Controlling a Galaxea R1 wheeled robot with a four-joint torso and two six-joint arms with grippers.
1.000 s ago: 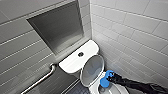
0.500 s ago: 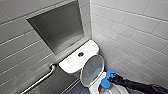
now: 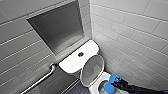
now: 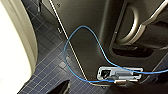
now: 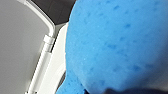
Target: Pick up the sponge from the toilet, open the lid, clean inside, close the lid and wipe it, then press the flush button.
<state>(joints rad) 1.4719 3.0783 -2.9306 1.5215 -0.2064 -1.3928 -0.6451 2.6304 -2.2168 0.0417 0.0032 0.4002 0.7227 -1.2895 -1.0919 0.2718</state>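
Sponge [image 3: 108, 86] in closed right hand [image 3: 116, 83] (lid [image 3: 92, 70] up)

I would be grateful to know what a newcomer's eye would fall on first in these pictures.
The bright blue sponge, held by the right gripper over the open bowl at the bottom of the head view, stands out first. Next comes the white toilet in the tiled corner, its lid raised toward the tank.

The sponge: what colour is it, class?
The sponge is bright blue; the right wrist view shows it best.
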